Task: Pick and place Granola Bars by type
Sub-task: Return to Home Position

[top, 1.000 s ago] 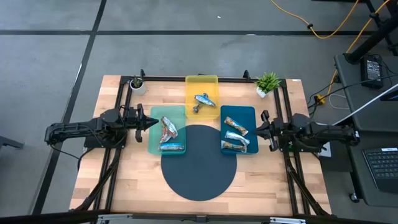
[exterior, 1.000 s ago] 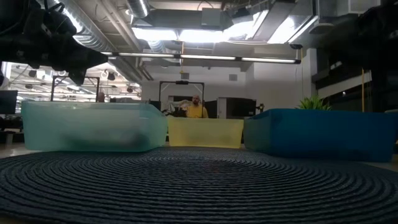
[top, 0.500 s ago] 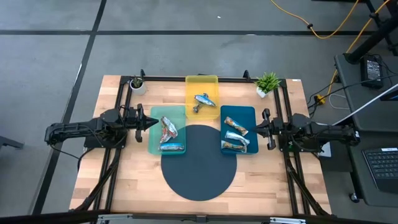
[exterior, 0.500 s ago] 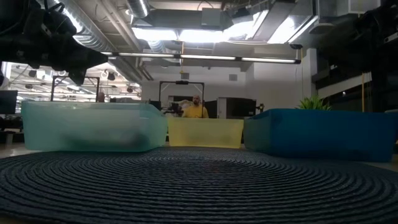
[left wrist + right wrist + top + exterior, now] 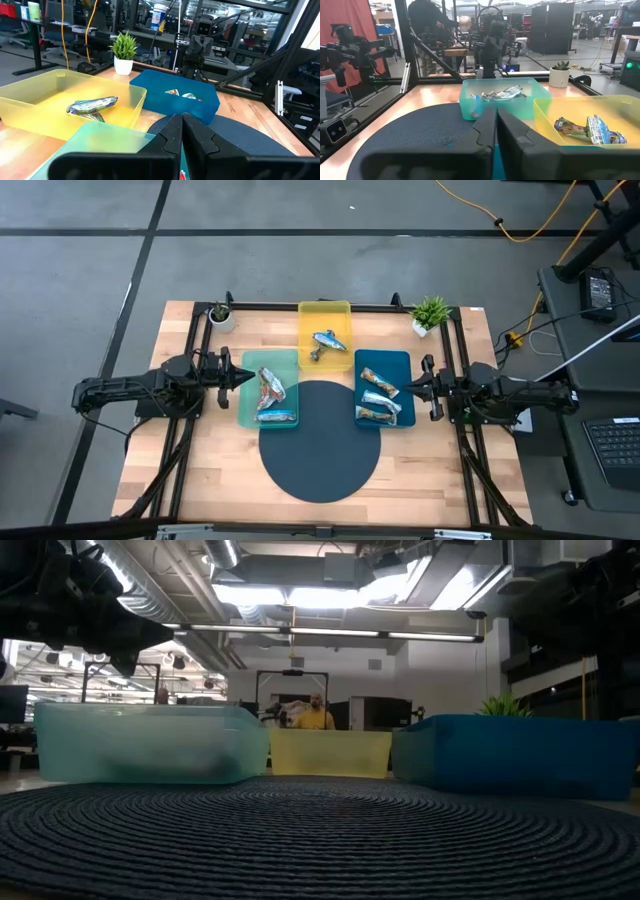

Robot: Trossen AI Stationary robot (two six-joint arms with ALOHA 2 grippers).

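Note:
Granola bars lie sorted in three trays. The teal tray [image 5: 256,362] holds two silver-red bars [image 5: 270,387] and a blue bar [image 5: 277,417]. A blue-white bar [image 5: 330,340] and a small brown one [image 5: 317,355] are in the yellow tray [image 5: 325,312]. A silver-white bar and two orange-brown ones lie in the blue tray [image 5: 396,362]. My left gripper [image 5: 249,376] is shut, hovering at the teal tray's left edge, seen also in its wrist view [image 5: 180,122]. My right gripper [image 5: 405,388] is shut at the blue tray's right edge, seen also in its wrist view [image 5: 496,117]. Neither touches a bar.
A round dark woven mat [image 5: 320,445] lies at the table's middle, near the front edge. Small potted plants stand at the far corners [image 5: 220,313] [image 5: 431,311]. Black rails run along the table's left and right sides. A person [image 5: 316,717] shows far behind the table.

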